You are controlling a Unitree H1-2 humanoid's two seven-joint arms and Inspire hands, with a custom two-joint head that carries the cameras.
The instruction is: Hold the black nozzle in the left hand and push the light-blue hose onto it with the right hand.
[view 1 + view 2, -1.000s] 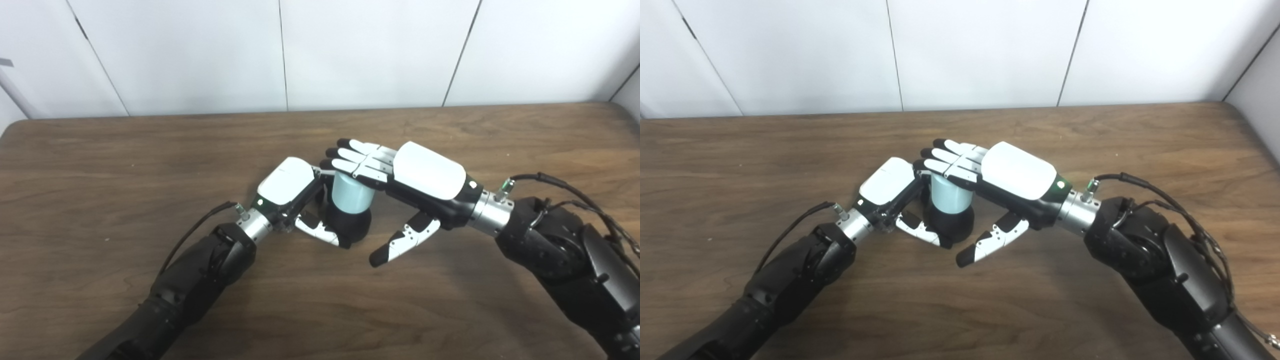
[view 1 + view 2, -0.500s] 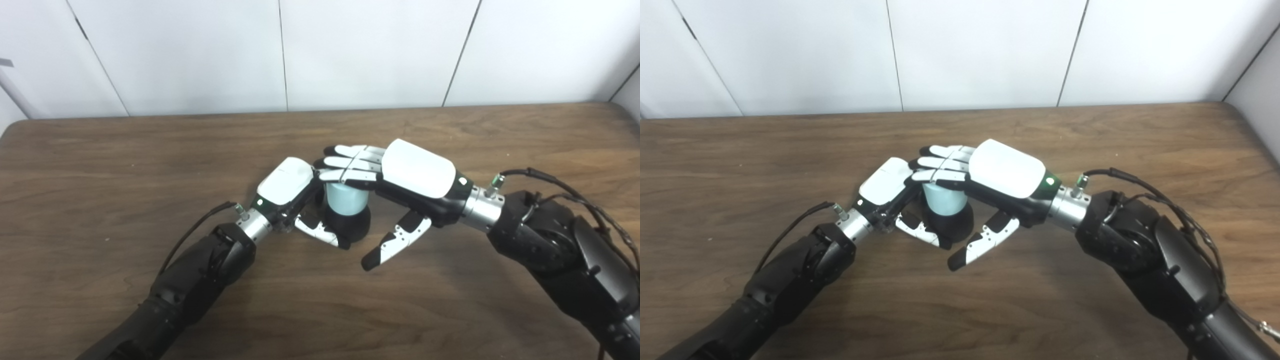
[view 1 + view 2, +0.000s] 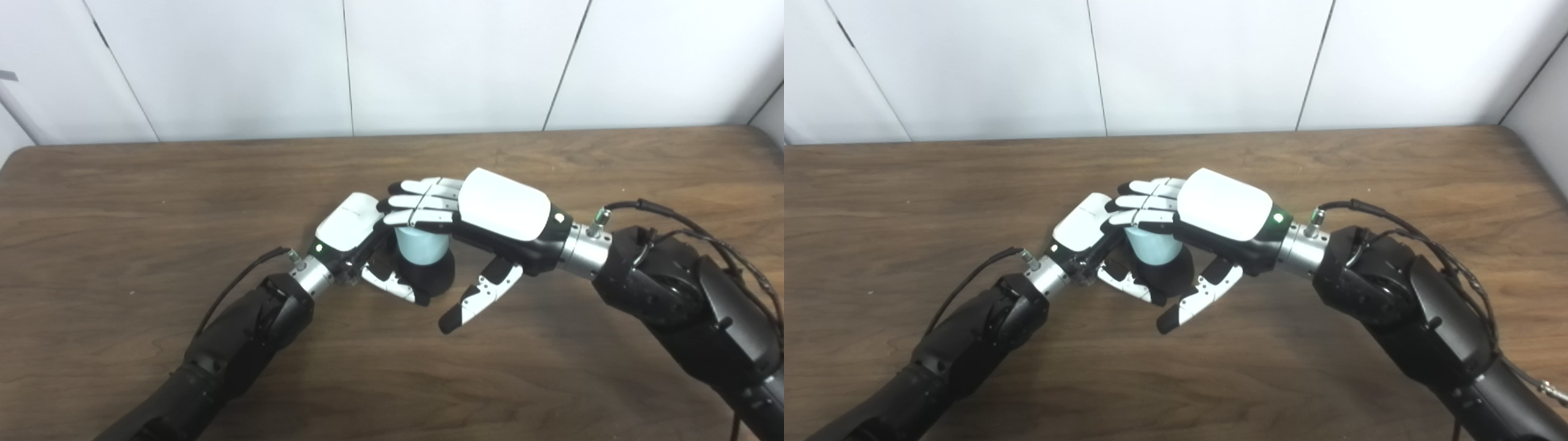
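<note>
Left eye view: left hand (image 3: 358, 236) grips black nozzle (image 3: 433, 278) at table (image 3: 122, 202) centre, light-blue hose (image 3: 421, 245) seated upright in it.
Right eye view: right hand (image 3: 1206, 214) spread flat, fingers (image 3: 1142, 205) resting on the hose top, thumb apart, grasping nothing.

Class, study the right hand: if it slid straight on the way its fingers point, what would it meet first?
Most likely the left hand: the right hand points left across the light-blue hose top; depth is unclear.
</note>
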